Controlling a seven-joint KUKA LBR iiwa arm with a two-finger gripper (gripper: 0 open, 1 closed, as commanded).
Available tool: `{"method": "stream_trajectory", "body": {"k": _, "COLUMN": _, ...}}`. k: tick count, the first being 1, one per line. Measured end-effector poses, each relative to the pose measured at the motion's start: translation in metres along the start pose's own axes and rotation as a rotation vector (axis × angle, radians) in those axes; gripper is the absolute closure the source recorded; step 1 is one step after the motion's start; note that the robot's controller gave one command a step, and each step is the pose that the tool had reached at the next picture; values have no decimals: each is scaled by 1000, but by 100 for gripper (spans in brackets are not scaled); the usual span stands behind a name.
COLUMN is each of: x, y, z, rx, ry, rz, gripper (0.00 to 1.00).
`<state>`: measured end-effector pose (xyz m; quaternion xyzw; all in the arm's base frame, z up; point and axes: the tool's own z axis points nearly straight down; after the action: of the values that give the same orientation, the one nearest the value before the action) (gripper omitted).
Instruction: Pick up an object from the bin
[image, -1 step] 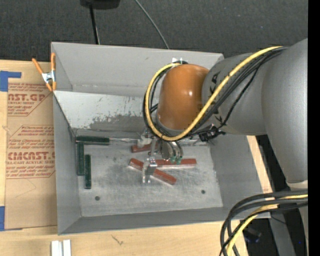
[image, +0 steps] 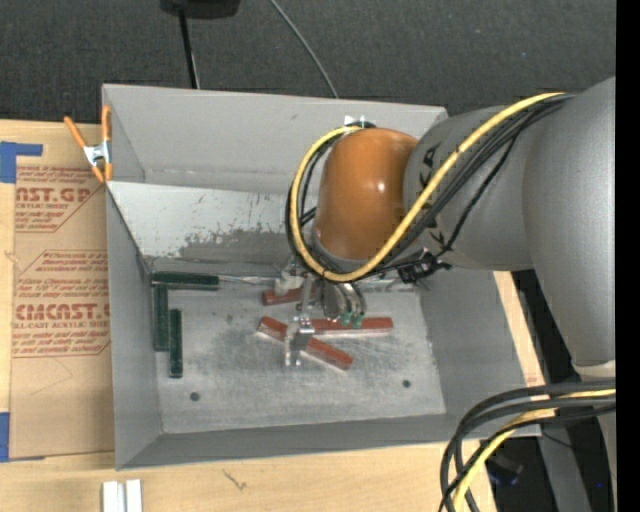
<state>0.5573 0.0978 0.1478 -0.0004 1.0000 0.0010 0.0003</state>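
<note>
Seemingly nothing was lifted yet: the gripper (image: 298, 343) stood low among the flat reddish-brown sticks (image: 330, 354) lying on the floor of the grey metal bin (image: 300, 400), near its middle. Whether it was open or closed could not be told. The arm's orange wrist cover (image: 360, 195) hid part of the cluster.

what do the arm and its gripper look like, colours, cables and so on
The arm is thick, rounded and light grey. Its wrist carries a glossy orange dome cover. Yellow and black cables loop around the cover and run back along the arm. The gripper beneath the cover is small and of silver metal.
</note>
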Motion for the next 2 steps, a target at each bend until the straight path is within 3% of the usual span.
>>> {"method": "stream_trajectory", "body": {"k": 1, "x": 2, "y": -21, "z": 68, "rx": 1, "ry": 0, "rz": 114, "gripper": 100}}
{"method": "stream_trajectory", "body": {"k": 2, "x": 2, "y": -21, "z": 68, "rx": 1, "ry": 0, "rz": 114, "gripper": 100}}
